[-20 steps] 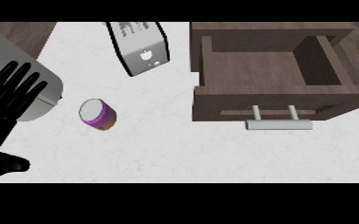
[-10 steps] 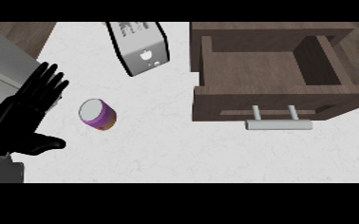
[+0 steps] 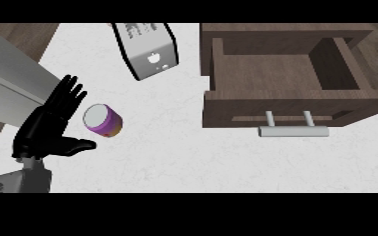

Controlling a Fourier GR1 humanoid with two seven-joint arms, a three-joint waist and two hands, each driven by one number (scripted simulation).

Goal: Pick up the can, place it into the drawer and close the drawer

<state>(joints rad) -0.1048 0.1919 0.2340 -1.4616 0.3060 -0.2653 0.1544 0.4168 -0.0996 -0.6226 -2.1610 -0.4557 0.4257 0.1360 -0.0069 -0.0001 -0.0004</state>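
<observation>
The left hand [image 3: 46, 125] is spread wide — fingers straight, thumb out — just beside the purple can [image 3: 102, 120] on the white counter [image 3: 184, 160]. A printed carton stands behind the can; the open drawer [image 3: 284, 77] lies well apart to the right, nothing between.

- The counter [image 3: 192, 165] is white with faint marbling.
- A purple can [image 3: 102, 121] with a pale top lies on it at the left.
- A grey printed carton stands near the far edge.
- An open wooden drawer [image 3: 284, 77] with a metal handle [image 3: 292, 131] sits at the right, well apart from the can.
</observation>
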